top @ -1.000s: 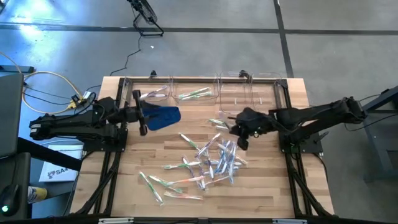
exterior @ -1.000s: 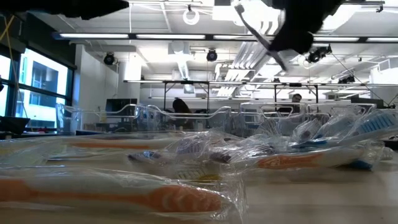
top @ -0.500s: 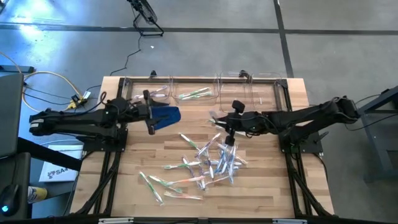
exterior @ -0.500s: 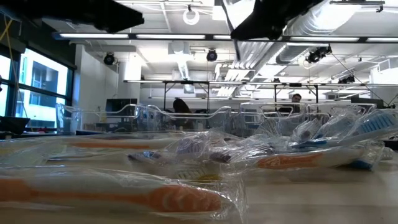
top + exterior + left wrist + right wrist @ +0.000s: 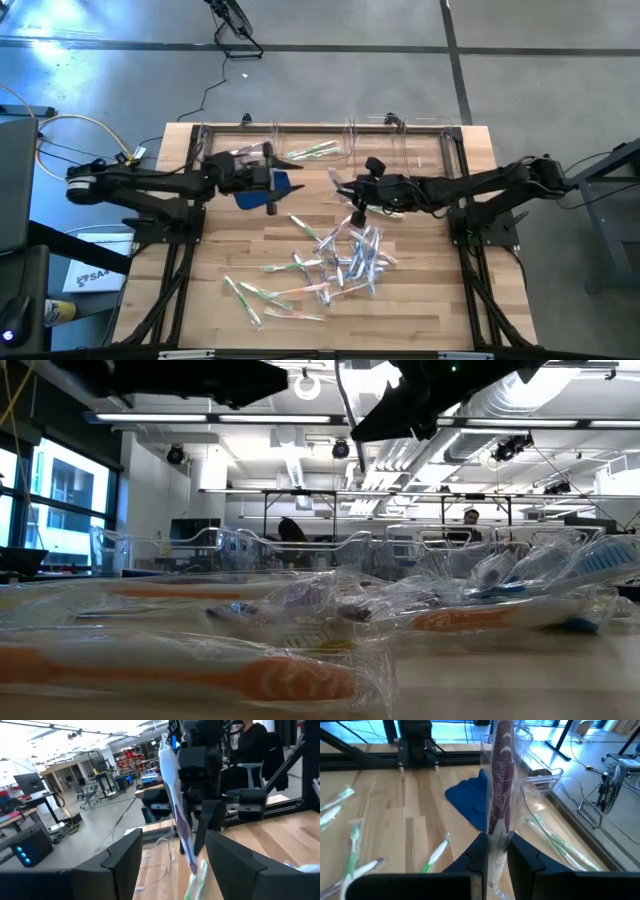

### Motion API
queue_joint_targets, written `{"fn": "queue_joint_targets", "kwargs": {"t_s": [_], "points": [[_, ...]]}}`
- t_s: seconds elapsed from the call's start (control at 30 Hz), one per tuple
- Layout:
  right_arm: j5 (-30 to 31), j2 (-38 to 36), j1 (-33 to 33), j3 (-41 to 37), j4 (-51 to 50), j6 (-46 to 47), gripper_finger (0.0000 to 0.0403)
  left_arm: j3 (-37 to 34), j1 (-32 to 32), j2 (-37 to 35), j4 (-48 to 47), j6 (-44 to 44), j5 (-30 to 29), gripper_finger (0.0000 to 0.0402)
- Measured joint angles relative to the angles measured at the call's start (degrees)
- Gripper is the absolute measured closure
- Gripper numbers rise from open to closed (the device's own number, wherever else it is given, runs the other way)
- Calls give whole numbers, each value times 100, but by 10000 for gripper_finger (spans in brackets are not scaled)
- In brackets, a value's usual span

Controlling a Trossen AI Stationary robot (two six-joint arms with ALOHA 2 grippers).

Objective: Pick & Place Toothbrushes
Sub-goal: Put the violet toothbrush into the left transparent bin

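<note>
high view: my right gripper pinching one wrapped toothbrush above table middle; my left gripper part open, empty, above blue cloth; roughly twenty toothbrushes heaped mid-table.

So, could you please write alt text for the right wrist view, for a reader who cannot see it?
The right gripper is shut on a wrapped purple toothbrush, held upright above the wooden table. Behind it lies a blue cloth, with green toothbrushes scattered on the wood.
</note>
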Motion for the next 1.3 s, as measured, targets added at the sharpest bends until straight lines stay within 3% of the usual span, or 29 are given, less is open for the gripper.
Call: {"fn": "queue_joint_targets", "kwargs": {"t_s": [0.4,0.8,1.3], "points": [[7,11,9,0,107,-202,363,1325,-2,1324,-108,-229,159,193],[44,11,4,0,144,-297,363,1735,-2,1831,-49,-577,436,197],[48,11,4,0,144,-297,363,1743,-2,1831,-71,-581,434,323]]}}
